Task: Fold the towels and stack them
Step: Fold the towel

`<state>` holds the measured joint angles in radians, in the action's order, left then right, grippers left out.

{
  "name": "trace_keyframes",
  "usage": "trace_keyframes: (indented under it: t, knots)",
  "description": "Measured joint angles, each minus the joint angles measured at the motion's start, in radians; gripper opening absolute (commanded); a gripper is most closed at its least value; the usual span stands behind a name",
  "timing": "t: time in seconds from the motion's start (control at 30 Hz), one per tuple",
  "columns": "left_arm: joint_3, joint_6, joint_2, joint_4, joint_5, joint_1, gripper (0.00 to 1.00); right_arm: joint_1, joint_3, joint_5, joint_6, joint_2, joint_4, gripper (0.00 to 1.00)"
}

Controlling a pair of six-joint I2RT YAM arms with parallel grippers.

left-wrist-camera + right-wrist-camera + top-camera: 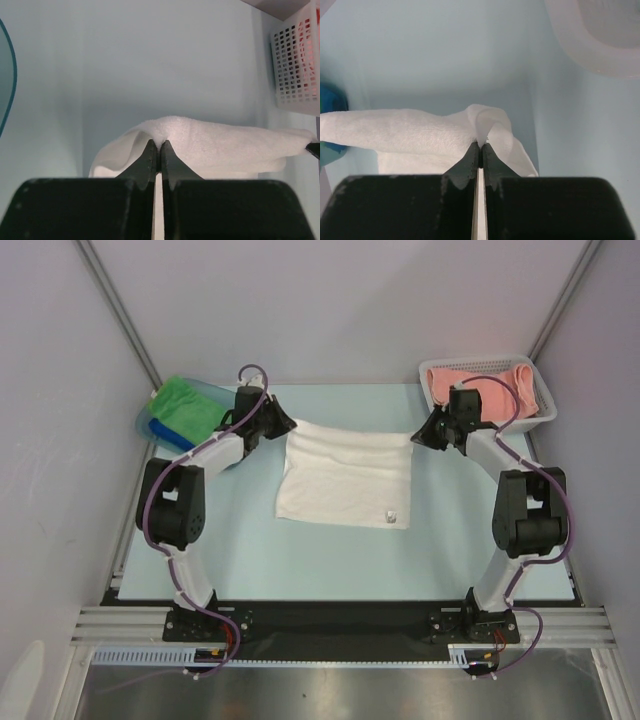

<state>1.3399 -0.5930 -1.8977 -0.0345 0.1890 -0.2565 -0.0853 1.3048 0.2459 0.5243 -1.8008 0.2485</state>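
White towel (345,480) lies on the surface (250,550), its far corners clamped by the left end effector (283,426) and right end effector (420,437). Fold judged just begun; green towel (188,405) appears stacked in the tray (145,426); pink towels (480,385) await in the basket (546,405).

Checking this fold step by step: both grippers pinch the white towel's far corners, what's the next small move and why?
Probably lay both corners down at the far side and let go. The left gripper and right gripper are each shut on a far corner of the white towel, while the near edge lies flat, so this would likely spread it out flat.
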Motion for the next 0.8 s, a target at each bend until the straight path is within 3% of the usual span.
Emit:
trace_keyframes:
  t: [0.33,0.63,0.73,0.8]
  knots:
    - [-0.155,-0.001,0.082,-0.007,-0.001,0.0,0.0,0.002,-0.119,0.037,0.021,0.078,-0.032,0.01]
    - [-0.104,-0.001,0.058,-0.02,-0.001,0.0,0.01,0.002,-0.034,0.037,0.021,0.055,-0.052,0.01]
    - [-0.048,-0.001,0.0,-0.051,0.002,0.001,0.04,0.002,-0.006,0.044,0.021,-0.005,-0.089,0.02]
    - [-0.01,-0.003,-0.047,-0.065,0.003,0.001,0.14,0.002,0.005,0.048,0.021,-0.053,-0.113,0.06]
